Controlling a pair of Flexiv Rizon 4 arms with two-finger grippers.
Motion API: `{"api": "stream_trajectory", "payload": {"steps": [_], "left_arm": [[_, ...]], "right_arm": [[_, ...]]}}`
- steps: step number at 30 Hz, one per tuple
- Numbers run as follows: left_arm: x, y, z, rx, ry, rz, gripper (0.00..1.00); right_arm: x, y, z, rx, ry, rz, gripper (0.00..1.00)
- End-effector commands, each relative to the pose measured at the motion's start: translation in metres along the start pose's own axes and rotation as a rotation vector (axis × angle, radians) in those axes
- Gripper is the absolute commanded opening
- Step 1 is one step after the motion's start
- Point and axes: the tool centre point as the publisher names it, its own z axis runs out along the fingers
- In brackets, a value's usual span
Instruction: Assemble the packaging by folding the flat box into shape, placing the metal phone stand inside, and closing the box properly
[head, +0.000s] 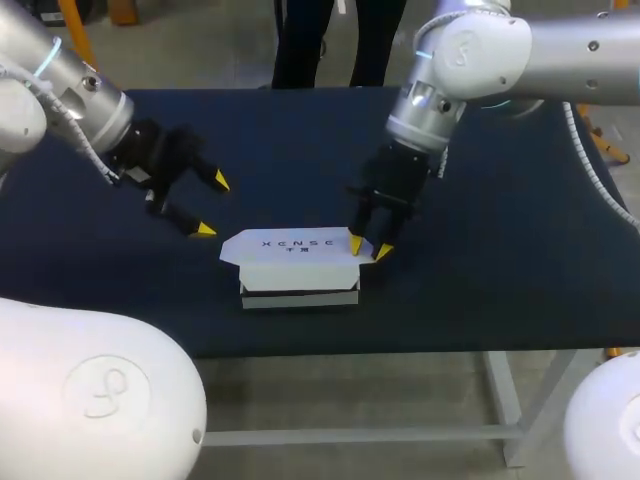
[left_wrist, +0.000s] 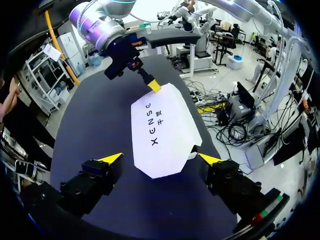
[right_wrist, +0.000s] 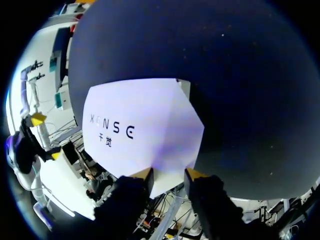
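1. Sitting near the middle of the dark surface (head: 500, 260), the white box (head: 300, 270) is seen folded into shape, with its printed lid laid flat on top.
2. One long side of the box is turned toward the front edge of the surface, and a thin dark seam is shown beneath the lid along that side.
3. The lid's two ends are cut to angled corners; this is shown most plainly in the wrist views.
4. The right hand (head: 369, 246) is set down at the box's right end, pointing steeply downward and meeting the lid's edge there.
5. That hand is not clamped on the lid's edge but only set against it.
6. The left hand (head: 212, 205) is held just beside the box's left end, clear of it and above the surface.
7. Its fingers (left_wrist: 112, 159) are spread wide apart, and nothing is gripped between them.
8. In the left wrist view the box is seen lying lengthwise ahead of the spread fingers, with the right hand perched at its far end.
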Motion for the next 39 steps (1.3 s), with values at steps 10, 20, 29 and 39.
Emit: {"api": "stream_trajectory", "payload": {"steps": [10,20,29,39], "left_arm": [[-0.02,-0.015,0.024,-0.219,-0.148,-0.905,1.0],[-0.017,-0.016,0.032,-0.348,-0.348,-1.194,1.0],[-0.017,-0.016,0.032,-0.348,-0.348,-1.194,1.0],[-0.031,-0.028,0.052,-0.386,-0.136,-1.702,1.0]], "right_arm": [[-0.003,0.002,0.002,0.007,0.019,-0.003,0.46],[-0.004,0.001,0.003,0.006,0.025,-0.002,0.46],[-0.003,0.001,0.002,-0.006,0.038,-0.004,0.47],[-0.006,0.003,0.003,-0.001,0.043,0.005,0.44]]}}
